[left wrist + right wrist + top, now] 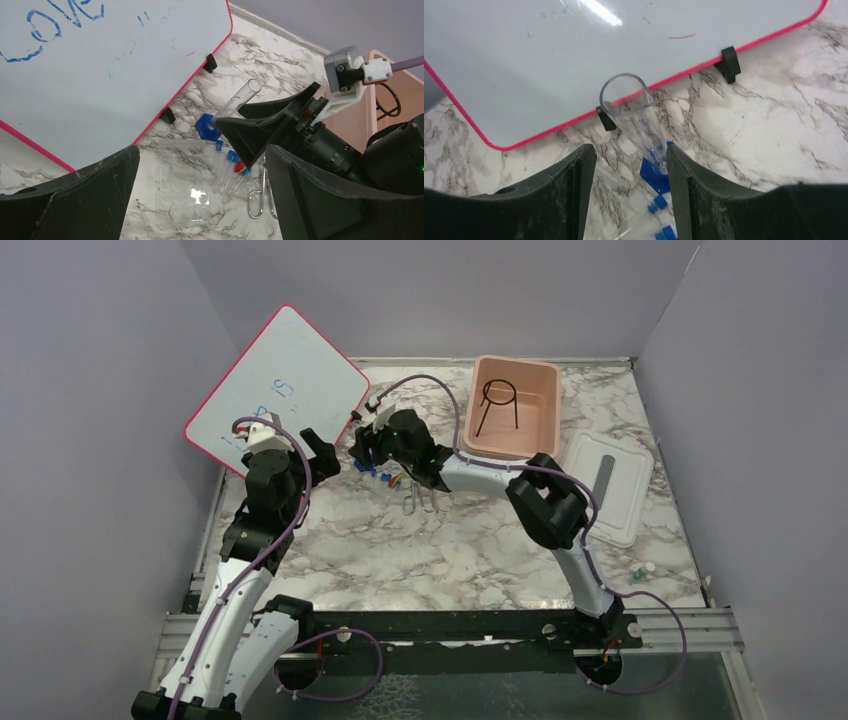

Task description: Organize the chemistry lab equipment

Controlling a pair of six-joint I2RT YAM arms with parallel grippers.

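The right fingers (574, 195) are open on both sides of the clear tube (634, 110), which tips on its blue foot (655, 172) and touches one finger, by the whiteboard (574, 50) at 10 o'clock on the bench (450, 540). The left fingers (75, 195) are wide open, at 9 o'clock from the tube. The black ring stand (498, 400) sits in the pink tub (515, 362) at 1 o'clock.

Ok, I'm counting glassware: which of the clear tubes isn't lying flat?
The tall open-topped tube on the blue hexagonal base, standing tilted between the fingers of the right gripper; the small blue-capped vials lie flat.
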